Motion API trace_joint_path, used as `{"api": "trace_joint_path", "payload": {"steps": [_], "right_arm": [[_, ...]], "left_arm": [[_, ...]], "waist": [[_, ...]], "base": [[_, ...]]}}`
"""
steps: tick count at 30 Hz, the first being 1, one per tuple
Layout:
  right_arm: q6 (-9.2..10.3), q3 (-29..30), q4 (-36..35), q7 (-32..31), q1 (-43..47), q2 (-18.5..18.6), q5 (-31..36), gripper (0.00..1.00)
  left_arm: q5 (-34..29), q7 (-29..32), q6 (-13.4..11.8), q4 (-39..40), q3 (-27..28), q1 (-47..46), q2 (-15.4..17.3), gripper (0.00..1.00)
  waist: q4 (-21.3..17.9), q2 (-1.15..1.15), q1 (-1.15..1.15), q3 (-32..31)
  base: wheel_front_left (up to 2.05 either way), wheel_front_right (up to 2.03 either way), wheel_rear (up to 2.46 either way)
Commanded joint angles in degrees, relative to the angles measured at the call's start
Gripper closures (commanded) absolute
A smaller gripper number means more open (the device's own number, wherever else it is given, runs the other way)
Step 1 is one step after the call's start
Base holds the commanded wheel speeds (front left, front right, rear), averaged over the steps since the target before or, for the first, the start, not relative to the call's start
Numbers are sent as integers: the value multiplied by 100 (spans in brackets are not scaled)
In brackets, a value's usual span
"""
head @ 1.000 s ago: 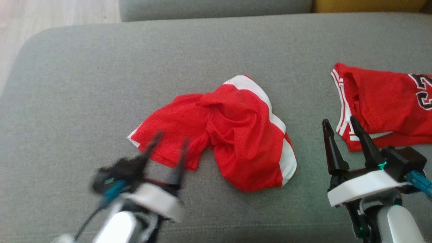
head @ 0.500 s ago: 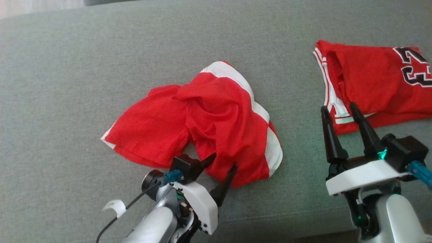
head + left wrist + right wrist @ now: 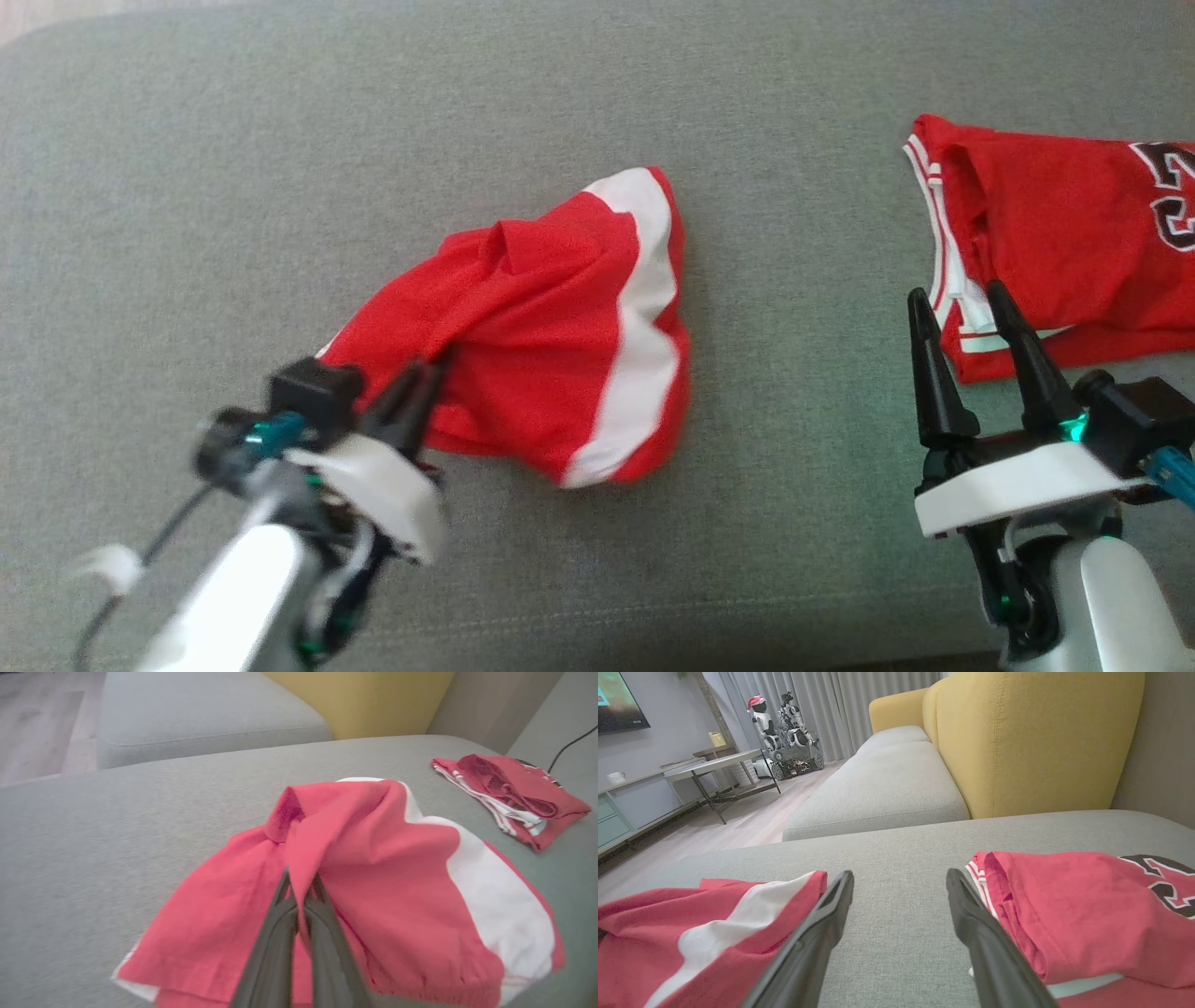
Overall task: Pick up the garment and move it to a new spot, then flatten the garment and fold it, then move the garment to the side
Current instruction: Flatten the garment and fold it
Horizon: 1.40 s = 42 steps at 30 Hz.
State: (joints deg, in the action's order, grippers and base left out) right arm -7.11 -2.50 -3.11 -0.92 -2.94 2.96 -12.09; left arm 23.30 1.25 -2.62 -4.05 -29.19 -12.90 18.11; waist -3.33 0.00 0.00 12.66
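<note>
Counting up: two red garments on the grey cushion (image 3: 280, 187), and two grippers in my head view.

The first garment, the one I'm working, is the red shorts (image 3: 560, 355) with a broad white side stripe. They lie crumpled near the middle of the cushion. The second is a folded red jersey (image 3: 1055, 243) with white trim, well off to the right.

The left gripper (image 3: 425, 369) is pinched right down on the near left part of the shorts. On the left wrist camera, the left gripper (image 3: 299, 884) has its two dark fingers pressed together with a ridge of red cloth caught between them. The fabric of the shorts (image 3: 383, 868) rises in a fold towards the tips. The rest spreads over the cushion, white stripe to the right.

The right gripper (image 3: 954, 291) stands wide, fingers well apart, with nothing between them. It sits between the two garments, closer to the jersey's striped edge. I can't tell whether it touches that edge. On the right wrist camera the right gripper (image 3: 900, 873) frames bare cushion, shorts (image 3: 714, 933) on one side and jersey (image 3: 1073, 905) on the other.

As for writing, the jersey carries black numerals (image 3: 1172, 201) outlined in white. They are cut off at the frame edge, so I can't read the number.
</note>
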Motion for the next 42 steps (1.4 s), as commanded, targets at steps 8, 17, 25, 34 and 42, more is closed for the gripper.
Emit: {"api": "trace_joint_path", "payload": {"steps": [8, 17, 25, 34, 42], "right_arm": [[-37, -144, -184, 44, -243, -5, -37, 0], [-37, -173, -149, 75, -285, -7, -80, 0], [-37, -199, -157, 84, -225, -7, -40, 0], [-37, -229, -191, -32, -138, 44, 38, 0], [-37, -241, -195, -131, 33, 73, 34, 0]], "left_arm": [[-42, 373, -115, 473, 827, -336, 1054, 100], [336, -195, 2, -685, 1044, -556, 772, 0], [696, -1039, -280, -823, 1350, -98, 250, 0], [267, -1512, -986, 146, 1453, 638, 45, 0], [16, -1562, -1259, 760, 1351, 1196, 1, 0]], "waist": [[-20, 0, 0, 88], [-188, 0, 0, 136], [-122, 0, 0, -45], [122, 0, 0, -420], [235, 0, 0, -635]], "base": [[0, 0, 0], [0, 0, 0], [0, 0, 0], [0, 0, 0], [0, 0, 0]]}}
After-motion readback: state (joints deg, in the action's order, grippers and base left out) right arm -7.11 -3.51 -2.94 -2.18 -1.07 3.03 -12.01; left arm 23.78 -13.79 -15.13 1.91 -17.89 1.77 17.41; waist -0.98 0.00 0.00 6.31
